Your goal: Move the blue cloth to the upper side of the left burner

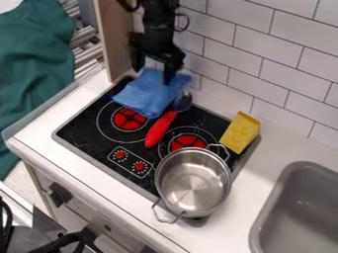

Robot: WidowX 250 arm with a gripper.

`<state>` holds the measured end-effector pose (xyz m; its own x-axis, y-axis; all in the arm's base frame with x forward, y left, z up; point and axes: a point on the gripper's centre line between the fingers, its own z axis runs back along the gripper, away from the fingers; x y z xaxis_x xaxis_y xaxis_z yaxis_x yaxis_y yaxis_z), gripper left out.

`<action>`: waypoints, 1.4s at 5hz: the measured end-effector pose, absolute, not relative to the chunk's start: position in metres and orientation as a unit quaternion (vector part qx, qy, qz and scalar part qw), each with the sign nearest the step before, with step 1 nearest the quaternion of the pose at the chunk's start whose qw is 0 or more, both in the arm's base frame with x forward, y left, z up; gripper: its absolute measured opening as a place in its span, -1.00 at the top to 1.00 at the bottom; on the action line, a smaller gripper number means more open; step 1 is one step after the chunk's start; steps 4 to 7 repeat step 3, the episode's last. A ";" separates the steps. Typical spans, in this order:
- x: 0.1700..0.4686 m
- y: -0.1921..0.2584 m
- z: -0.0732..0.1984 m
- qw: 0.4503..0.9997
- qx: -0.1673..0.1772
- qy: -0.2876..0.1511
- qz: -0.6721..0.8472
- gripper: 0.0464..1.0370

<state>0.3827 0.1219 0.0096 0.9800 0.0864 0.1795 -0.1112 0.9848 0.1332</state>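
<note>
The black gripper (153, 72) hangs at the back left of the stove, its fingers apart on either side of the top end of the blue cloth. The crumpled blue cloth (149, 95) lies at the stove's back left corner, on the upper side of the left burner (128, 119), and overlaps that burner's upper edge. Whether the fingers touch the cloth, I cannot tell.
A red-handled utensil (159, 130) lies right of the left burner, its dark head beside the cloth. A metal pot (192, 183) overlaps the right burner. Yellow toy cheese (240, 132) stands by the tiled wall; a grey sink (298, 207) is at the right.
</note>
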 end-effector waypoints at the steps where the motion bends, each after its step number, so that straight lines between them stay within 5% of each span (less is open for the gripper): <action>1: 0.382 0.121 0.024 0.992 0.071 -0.090 0.060 -0.92; 7: 0.378 0.115 0.024 0.993 0.053 -0.080 0.071 -0.92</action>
